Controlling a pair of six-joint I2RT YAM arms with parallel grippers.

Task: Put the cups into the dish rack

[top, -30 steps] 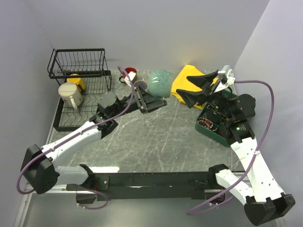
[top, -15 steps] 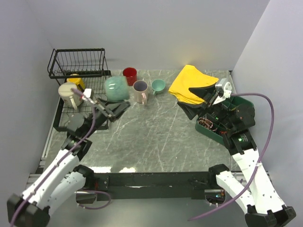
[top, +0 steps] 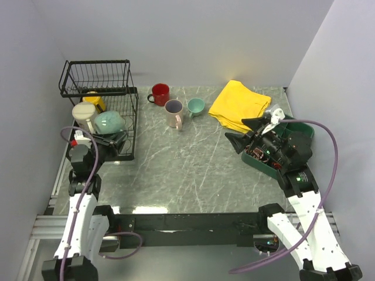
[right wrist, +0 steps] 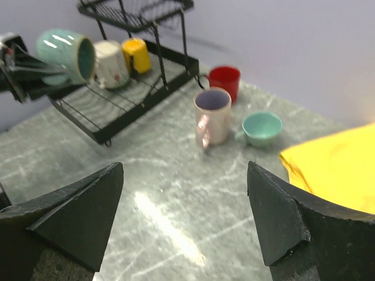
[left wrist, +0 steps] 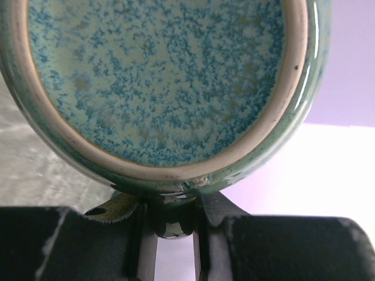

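My left gripper (top: pixel 115 138) is shut on the handle of the grey-green mug (top: pixel 109 122) and holds it on its side well above the black wire dish rack's flat tray (top: pixel 130 126). In the left wrist view the mug's speckled base (left wrist: pixel 158 76) fills the frame above my gripper (left wrist: pixel 173 225). The cream mug (top: pixel 84 115) and yellow mug (top: pixel 94 100) sit in the rack. The red mug (top: pixel 160 93), pinkish-beige mug (top: pixel 174 113) and small teal mug (top: pixel 195 106) stand on the table. My right gripper (top: pixel 246 131) is open and empty, its fingers (right wrist: pixel 76 216) wide apart over bare table.
A yellow cloth (top: pixel 240 105) lies at the back right. A green compartment tray (top: pixel 266 159) sits under my right arm. The rack's raised basket (top: pixel 96 76) stands at the back left against the wall.
My left arm has swung back to the left with the grey-green mug, from the table's middle to over the rack tray. My right arm has drawn back and lowered slightly.
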